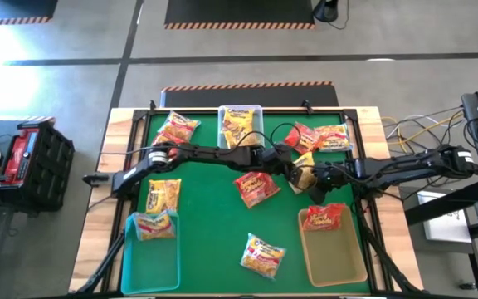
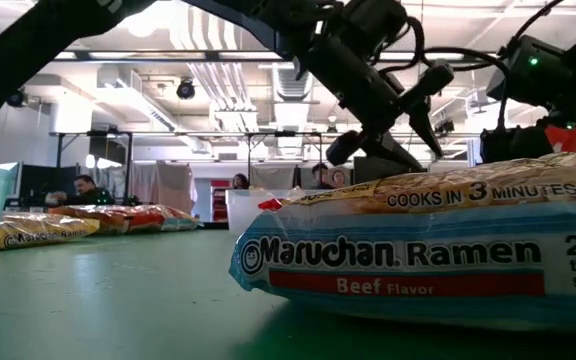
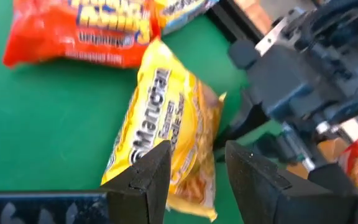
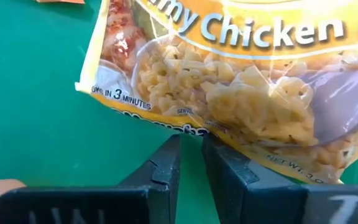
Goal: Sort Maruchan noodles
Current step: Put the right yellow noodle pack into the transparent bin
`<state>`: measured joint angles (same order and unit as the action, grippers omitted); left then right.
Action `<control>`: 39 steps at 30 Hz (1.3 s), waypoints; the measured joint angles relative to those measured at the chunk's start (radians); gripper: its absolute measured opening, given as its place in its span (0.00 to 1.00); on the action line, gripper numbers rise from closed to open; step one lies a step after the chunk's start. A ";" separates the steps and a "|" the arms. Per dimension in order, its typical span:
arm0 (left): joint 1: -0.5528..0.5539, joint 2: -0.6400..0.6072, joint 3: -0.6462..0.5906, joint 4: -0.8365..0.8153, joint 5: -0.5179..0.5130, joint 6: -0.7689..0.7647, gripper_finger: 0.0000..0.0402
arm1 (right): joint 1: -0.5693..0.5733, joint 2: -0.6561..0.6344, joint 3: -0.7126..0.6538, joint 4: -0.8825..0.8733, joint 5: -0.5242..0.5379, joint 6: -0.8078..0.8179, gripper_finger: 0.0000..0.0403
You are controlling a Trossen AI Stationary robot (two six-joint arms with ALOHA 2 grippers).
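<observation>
1. Right gripper [image 4: 191, 171] is right at the yellow chicken packet [image 1: 304, 170] mid-mat, fingers nearly together, pinching its bottom edge.
2. Left gripper [image 3: 194, 177] hangs just beside that same packet, fingers spread, holding nothing.
3. 1 red packet [image 1: 323, 218] sits in the tan bin [image 1: 332, 262], near the yellow chicken packet.

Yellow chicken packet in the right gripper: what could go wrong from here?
1. The right gripper pinches the yellow packet only at its crinkly edge, so it may slip out during a carry.
2. The open left gripper hovers close beside that packet and the right arm; the two arms could collide.
</observation>
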<state>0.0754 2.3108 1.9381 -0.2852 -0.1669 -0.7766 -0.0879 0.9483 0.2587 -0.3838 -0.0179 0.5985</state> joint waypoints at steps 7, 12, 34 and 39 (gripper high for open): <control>0.042 0.000 -0.040 -0.003 0.010 0.009 0.34 | 0.000 -0.038 0.059 -0.012 0.011 -0.005 0.16; 0.054 0.000 -0.041 0.003 0.020 0.031 0.34 | 0.000 -0.037 0.062 0.001 0.016 0.083 0.16; 0.115 0.000 -0.040 0.004 0.259 0.229 0.35 | 0.002 -0.080 0.019 0.009 0.088 0.388 0.16; 0.122 0.000 -0.039 0.005 0.277 0.245 0.40 | 0.003 -0.069 -0.014 0.018 0.122 0.392 0.16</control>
<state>0.1974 2.3104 1.8992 -0.2798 0.1099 -0.5316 -0.0853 0.8795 0.2444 -0.3656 0.1046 0.9907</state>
